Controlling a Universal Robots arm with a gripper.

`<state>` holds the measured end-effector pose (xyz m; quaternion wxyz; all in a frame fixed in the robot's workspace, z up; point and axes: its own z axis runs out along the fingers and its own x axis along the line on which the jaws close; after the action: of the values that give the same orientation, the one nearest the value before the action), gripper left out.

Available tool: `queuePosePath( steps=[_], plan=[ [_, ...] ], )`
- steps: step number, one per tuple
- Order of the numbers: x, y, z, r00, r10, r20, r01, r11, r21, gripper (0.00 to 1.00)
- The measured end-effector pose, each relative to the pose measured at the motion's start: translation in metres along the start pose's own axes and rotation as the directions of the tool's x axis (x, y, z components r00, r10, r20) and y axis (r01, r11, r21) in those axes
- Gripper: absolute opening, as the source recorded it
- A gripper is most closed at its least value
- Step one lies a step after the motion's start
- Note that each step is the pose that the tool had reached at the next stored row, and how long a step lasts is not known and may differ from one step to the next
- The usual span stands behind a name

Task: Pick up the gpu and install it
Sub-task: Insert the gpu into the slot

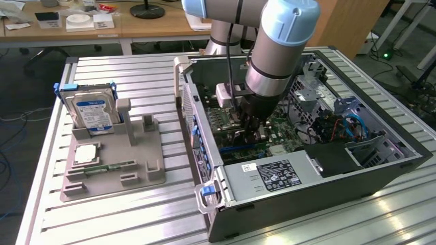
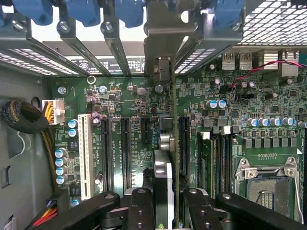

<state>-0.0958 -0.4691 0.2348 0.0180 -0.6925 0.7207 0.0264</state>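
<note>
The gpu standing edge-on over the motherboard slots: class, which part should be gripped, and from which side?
Grip the gpu by its free upper edge, coming straight down from above the open case. It stands edge-up, a thin card, so the end effector pinches its two flat faces, as it does now.

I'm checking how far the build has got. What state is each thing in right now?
gpu: held edge-on over the motherboard's slots, bracket at the rear opening.
gripper: shut on the gpu, inside the case.
computer case: lying on its side, side panel off.
hard drive: upright in the grey holder.
CPU socket: empty.
</note>
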Motion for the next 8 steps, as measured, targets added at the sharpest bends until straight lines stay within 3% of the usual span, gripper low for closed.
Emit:
queuePosePath(
  steps=[8],
  plan=[
    [0.0001,0.0,0.0013,1.0,0.0,-0.0002,0.0,1.0,-0.0001,0.28]
  ],
)
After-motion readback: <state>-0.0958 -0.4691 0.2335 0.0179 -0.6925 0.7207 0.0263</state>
